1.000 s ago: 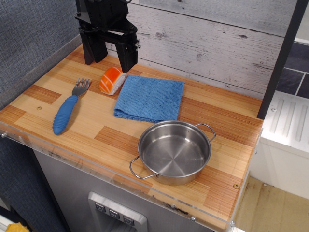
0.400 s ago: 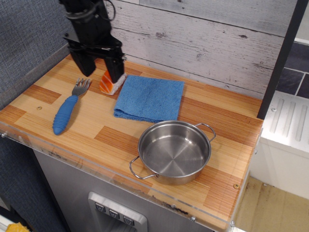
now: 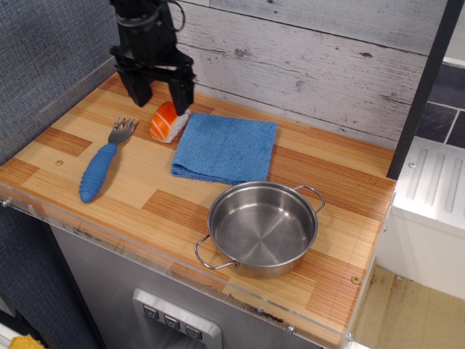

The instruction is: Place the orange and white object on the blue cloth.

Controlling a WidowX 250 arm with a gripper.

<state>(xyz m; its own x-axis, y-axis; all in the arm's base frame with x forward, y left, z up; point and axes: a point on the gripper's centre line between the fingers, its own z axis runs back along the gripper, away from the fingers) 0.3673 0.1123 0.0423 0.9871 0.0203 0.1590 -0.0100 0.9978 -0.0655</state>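
Note:
The orange and white object (image 3: 167, 122), a toy salmon sushi, lies on the wooden counter just left of the blue cloth's (image 3: 227, 147) back-left corner, touching or nearly touching its edge. The blue cloth lies flat and folded in the middle of the counter with nothing on it. My black gripper (image 3: 160, 97) hangs open above and slightly behind the sushi, one finger to its left and the other over its top right. It holds nothing.
A blue-handled fork (image 3: 103, 163) lies left of the sushi, tines toward the back. A steel pot (image 3: 262, 228) stands near the front edge, below the cloth. A grey plank wall runs behind, and a textured wall stands on the left.
The gripper swung left and down toward the sushi, then shifted slightly back right and up. The sushi, cloth, fork and pot have not moved.

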